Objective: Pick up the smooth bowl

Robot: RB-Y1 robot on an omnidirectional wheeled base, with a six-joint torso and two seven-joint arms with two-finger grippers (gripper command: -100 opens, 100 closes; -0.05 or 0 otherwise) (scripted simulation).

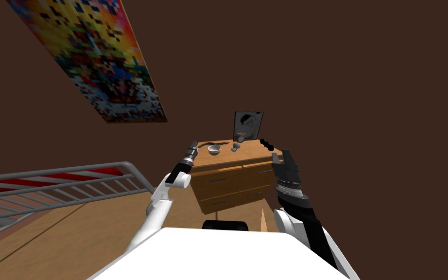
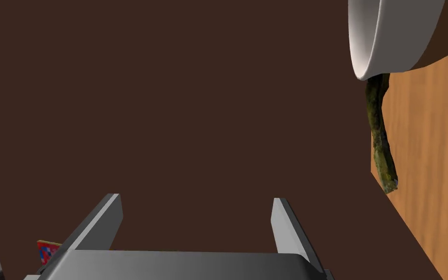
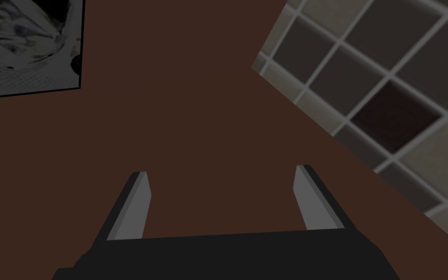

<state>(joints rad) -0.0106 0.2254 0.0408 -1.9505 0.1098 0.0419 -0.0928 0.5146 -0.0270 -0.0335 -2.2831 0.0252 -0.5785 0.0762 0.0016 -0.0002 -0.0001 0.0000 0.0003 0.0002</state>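
Bowl sits on the wooden dresser top, at 3 o'clock of the left gripper, whose blades are apart and aimed past it at the wall. Right gripper likewise spread. Risk: thin flat blades could skid off the smooth, white, rounded rim and shove the bowl away

White bowl, orange-brown dresser, dark brown wall, multicoloured pixel-patterned poster.
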